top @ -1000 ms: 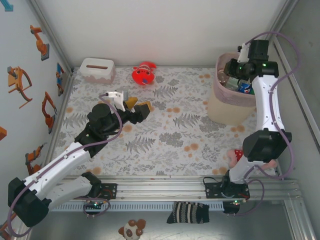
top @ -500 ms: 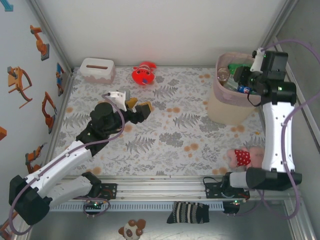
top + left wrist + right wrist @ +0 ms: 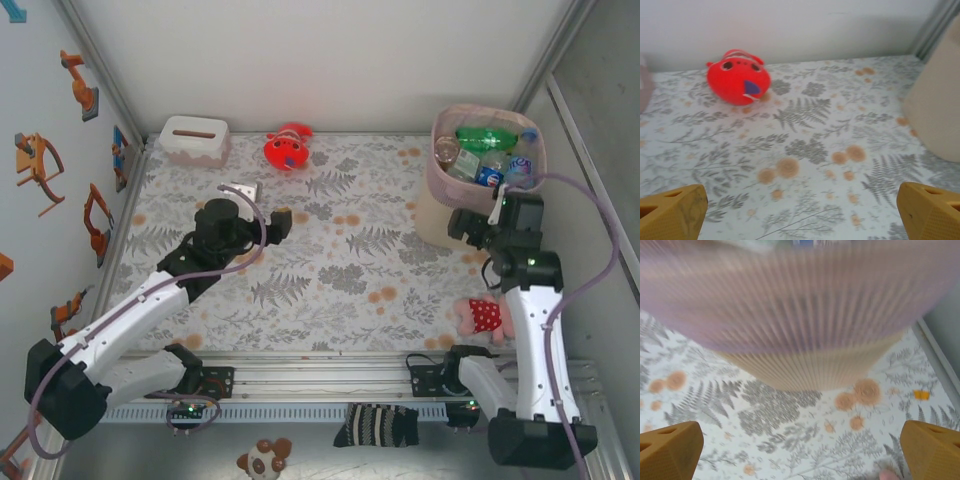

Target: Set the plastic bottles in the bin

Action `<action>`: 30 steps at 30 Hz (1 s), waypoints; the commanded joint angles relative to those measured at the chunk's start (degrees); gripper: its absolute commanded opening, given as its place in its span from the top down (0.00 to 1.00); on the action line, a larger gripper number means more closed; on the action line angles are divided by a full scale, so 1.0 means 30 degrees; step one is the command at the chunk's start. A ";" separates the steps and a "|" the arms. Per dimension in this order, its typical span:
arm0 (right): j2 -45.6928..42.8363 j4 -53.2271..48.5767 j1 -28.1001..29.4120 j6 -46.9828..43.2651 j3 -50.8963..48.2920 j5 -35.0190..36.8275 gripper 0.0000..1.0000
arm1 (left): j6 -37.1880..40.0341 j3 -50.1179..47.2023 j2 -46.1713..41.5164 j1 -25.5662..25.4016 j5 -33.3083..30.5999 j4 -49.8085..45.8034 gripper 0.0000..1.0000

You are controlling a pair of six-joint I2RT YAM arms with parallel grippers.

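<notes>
The bin (image 3: 455,215) stands at the far right of the table, pale pink with a pink liner. Inside it lie several plastic bottles: a green one (image 3: 487,137) on top and clear ones with blue labels (image 3: 492,172) below. My right gripper (image 3: 468,228) hangs in front of the bin's near side. In the right wrist view it (image 3: 802,450) is open and empty, with the bin's ribbed wall (image 3: 815,360) blurred just ahead. My left gripper (image 3: 272,232) hovers over the left middle of the flowered cloth. It (image 3: 802,210) is open with nothing between its yellow fingers (image 3: 672,212).
A white tissue box (image 3: 195,140) and a red plush toy (image 3: 287,148) sit at the back left; the toy (image 3: 738,82) is ahead of my left gripper. A pink and red plush (image 3: 485,315) lies by the right arm. The metal rail (image 3: 330,375) marks the near edge.
My right arm pulled back from above the bin and dropped in front of it, and its jaws went from shut to open. My left gripper turned slightly and opened wider.
</notes>
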 commanded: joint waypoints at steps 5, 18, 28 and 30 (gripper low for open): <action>-0.2048 1.0076 -0.0023 -0.1030 -0.7726 0.1457 0.01 | 0.1316 -0.1326 0.0123 0.1310 -0.4540 -0.0527 0.03; 0.4515 2.5737 -0.0004 -0.2288 -1.4235 0.2829 0.01 | 0.3553 -0.5978 0.0466 0.3233 -0.7876 0.4069 0.03; 0.9984 3.1590 0.0020 -0.2242 -1.3279 0.1123 0.02 | 0.5218 -0.8194 0.1455 0.6947 -0.2910 1.0408 0.03; 1.0875 3.2204 0.0059 -0.2127 -1.3241 0.1385 0.03 | 0.4840 -0.8807 0.2147 0.8078 -0.1604 1.2115 0.03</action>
